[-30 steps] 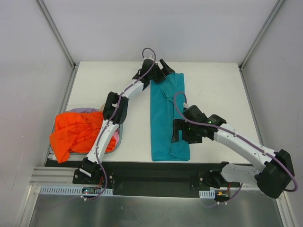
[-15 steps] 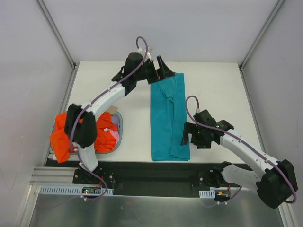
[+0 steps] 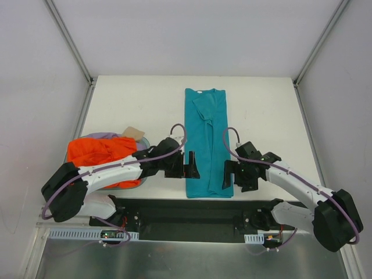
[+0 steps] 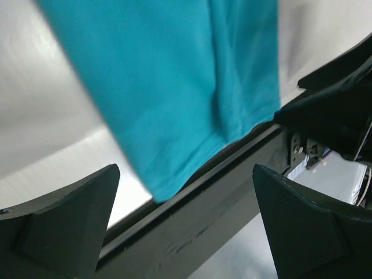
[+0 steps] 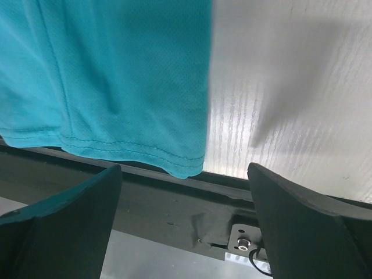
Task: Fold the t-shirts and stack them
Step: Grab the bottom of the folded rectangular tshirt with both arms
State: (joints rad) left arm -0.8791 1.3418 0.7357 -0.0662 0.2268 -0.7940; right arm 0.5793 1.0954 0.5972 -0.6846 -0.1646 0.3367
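Observation:
The teal t-shirt (image 3: 206,139) lies folded into a long strip down the middle of the table, hem at the near edge. It also shows in the left wrist view (image 4: 174,87) and the right wrist view (image 5: 116,75). My left gripper (image 3: 192,165) is open and empty just left of the strip's near end. My right gripper (image 3: 228,175) is open and empty just right of the hem corner. The orange t-shirt (image 3: 99,154) is heaped in a grey bin (image 3: 146,168) at the left, with the lavender-pink shirt (image 3: 102,135) showing beneath it.
A small tan card piece (image 3: 133,132) lies by the bin's far corner. The black rail (image 3: 192,209) runs along the table's near edge, right under the teal hem. White walls enclose the table on three sides.
My left arm swung from the shirt's collar at the far edge back to the near end of the strip, gripper empty. My right gripper shifted slightly nearer along the hem.

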